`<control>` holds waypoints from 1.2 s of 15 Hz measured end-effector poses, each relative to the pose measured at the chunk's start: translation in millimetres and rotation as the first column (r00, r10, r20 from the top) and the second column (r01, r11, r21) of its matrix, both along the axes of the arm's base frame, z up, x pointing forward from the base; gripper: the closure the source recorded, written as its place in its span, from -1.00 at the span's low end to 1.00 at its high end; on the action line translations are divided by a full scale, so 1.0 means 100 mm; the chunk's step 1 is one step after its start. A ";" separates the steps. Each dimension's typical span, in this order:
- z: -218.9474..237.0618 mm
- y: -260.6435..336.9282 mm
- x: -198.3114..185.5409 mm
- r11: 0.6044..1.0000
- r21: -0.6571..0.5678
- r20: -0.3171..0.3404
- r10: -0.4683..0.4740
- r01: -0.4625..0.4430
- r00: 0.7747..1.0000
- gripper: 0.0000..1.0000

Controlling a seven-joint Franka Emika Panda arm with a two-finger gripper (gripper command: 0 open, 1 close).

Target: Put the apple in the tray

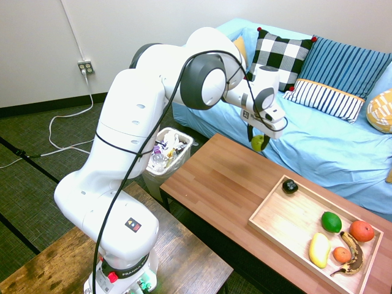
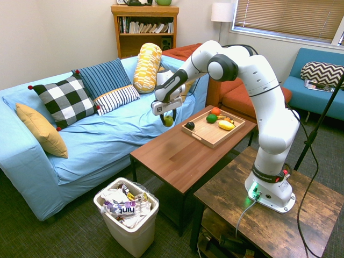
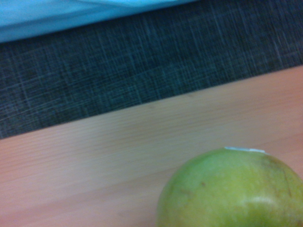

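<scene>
The yellow-green apple (image 1: 258,143) (image 2: 168,121) hangs a little above the sofa-side edge of the reddish-brown table (image 1: 220,184), with my gripper (image 1: 259,139) (image 2: 168,117) shut on it from above. In the wrist view the apple (image 3: 234,189) fills the lower right over the tabletop. The light wood tray (image 1: 288,223) (image 2: 207,135) lies further along the same table, apart from the gripper. It holds a dark green oval fruit (image 1: 331,222) and several other fruits.
In the tray are a small dark item (image 1: 290,187), a red-orange fruit (image 1: 362,230), a yellow fruit (image 1: 319,250) and a spotted banana (image 1: 354,252). A blue sofa (image 1: 318,141) with pillows runs behind the table. A full white bin (image 1: 168,153) stands at the table's end.
</scene>
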State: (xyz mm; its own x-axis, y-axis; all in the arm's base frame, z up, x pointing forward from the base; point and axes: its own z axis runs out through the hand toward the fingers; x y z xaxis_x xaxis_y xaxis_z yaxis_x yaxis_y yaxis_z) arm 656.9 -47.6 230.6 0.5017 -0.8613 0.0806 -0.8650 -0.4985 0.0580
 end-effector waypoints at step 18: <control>-0.63 -2.33 -1.13 0.961 0.108 -0.084 -0.248 0.256 0.965 1.00</control>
